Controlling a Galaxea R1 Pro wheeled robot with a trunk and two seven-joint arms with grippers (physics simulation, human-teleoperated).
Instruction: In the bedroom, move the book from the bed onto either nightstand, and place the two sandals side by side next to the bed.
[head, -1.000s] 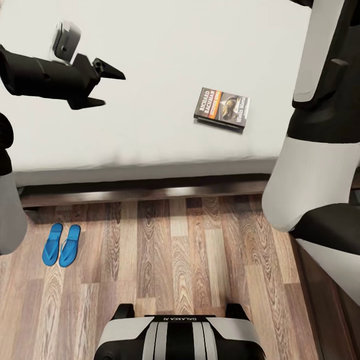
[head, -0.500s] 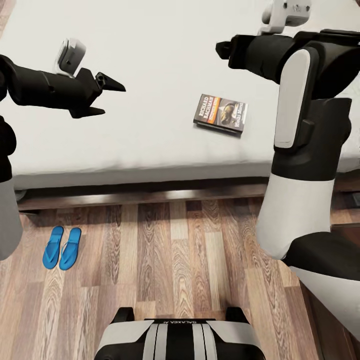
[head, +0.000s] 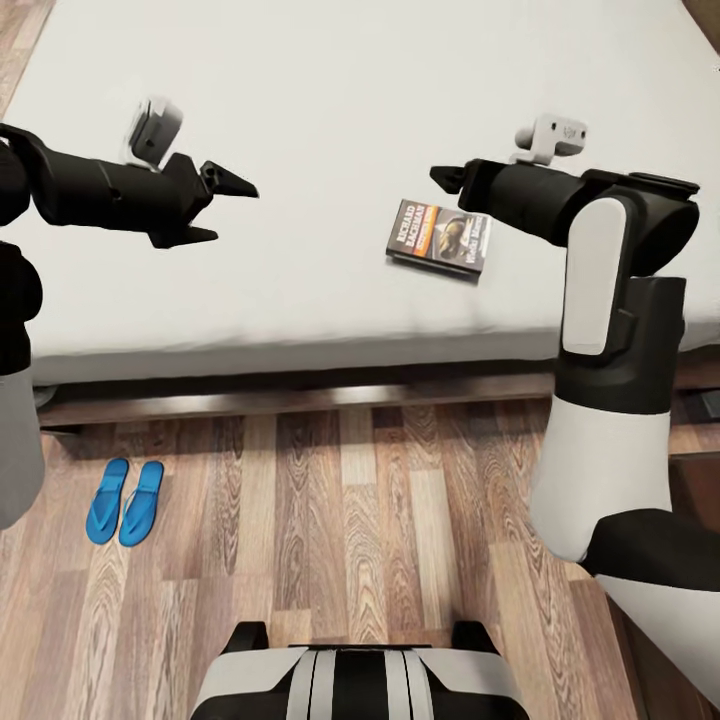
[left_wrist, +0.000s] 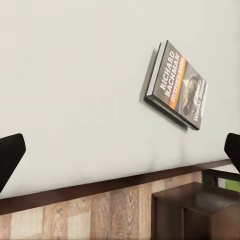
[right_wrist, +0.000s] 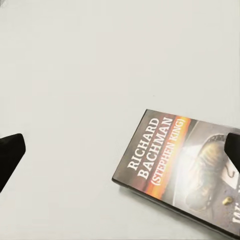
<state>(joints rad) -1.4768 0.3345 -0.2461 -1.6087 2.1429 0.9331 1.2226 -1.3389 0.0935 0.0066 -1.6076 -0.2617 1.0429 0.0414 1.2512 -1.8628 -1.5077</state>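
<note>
Off-white bed (head: 330, 110) holds the book (head: 438, 237) right of centre, long axis running across the frame. Your right gripper (head: 447, 182), jaws apart, hangs just above its upper edge; the left gripper (head: 222, 205), also spread, sits well away.

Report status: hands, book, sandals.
Left hand open, empty, over bed. Right hand open above book, not gripping. Sandals paired on floor. Nothing in the way.
</note>
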